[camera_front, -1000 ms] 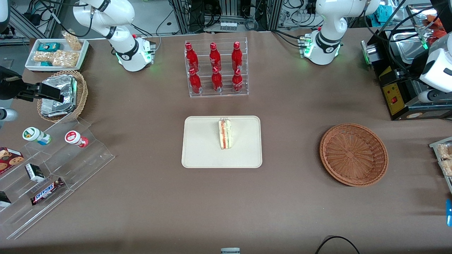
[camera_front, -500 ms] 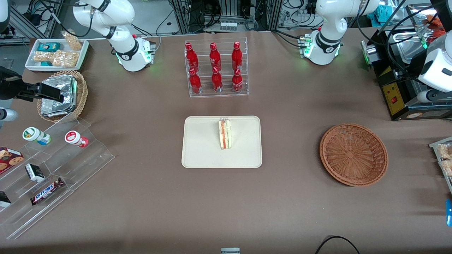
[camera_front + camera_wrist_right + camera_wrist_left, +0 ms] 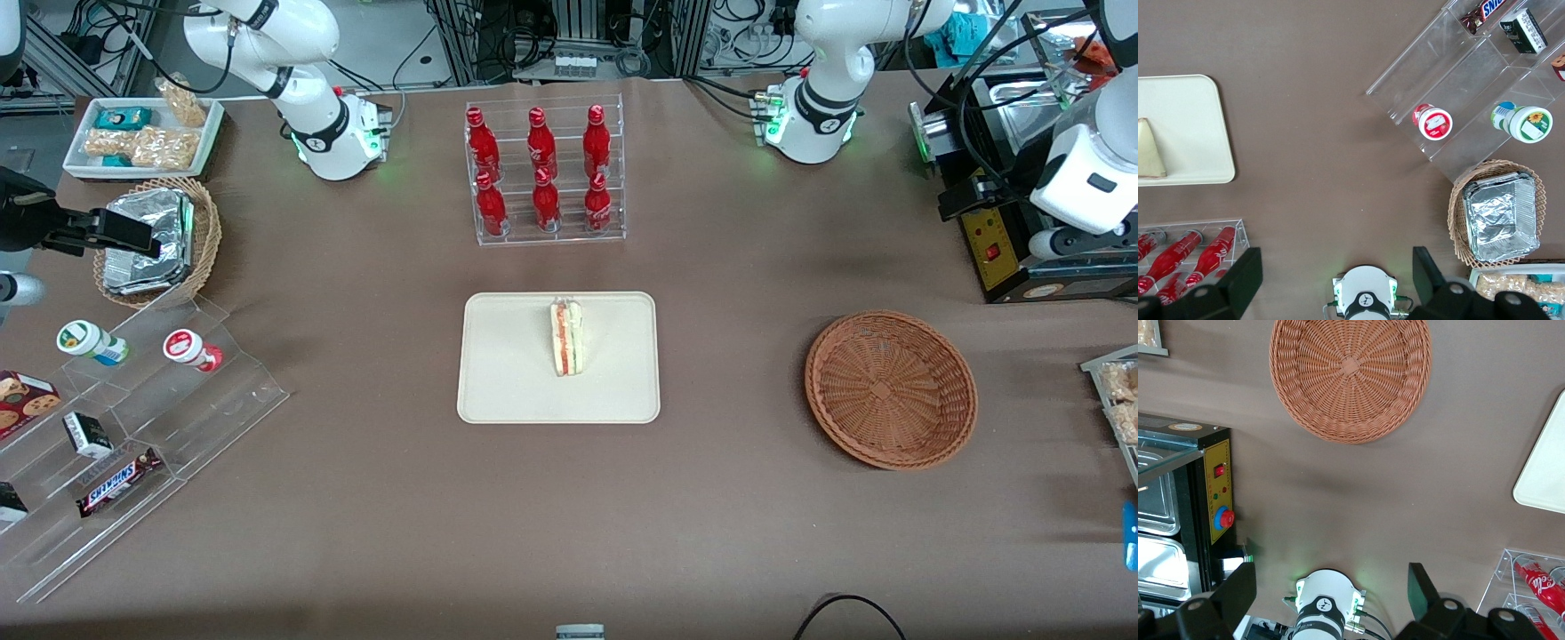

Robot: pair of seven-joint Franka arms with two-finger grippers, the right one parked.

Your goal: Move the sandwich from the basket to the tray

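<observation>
The sandwich [image 3: 566,338] stands on the tray [image 3: 507,373], unmoved. The basket [image 3: 891,388] lies toward the working arm's end. The gripper [image 3: 1331,590], fingers spread and empty, has stayed at the same height above the table's edge

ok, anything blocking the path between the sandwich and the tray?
Nothing visible. The sandwich already lies on the tray, and the basket is empty. The gripper is open and holds nothing, up above the working arm's end of the table, farther from the front camera than the basket.
</observation>
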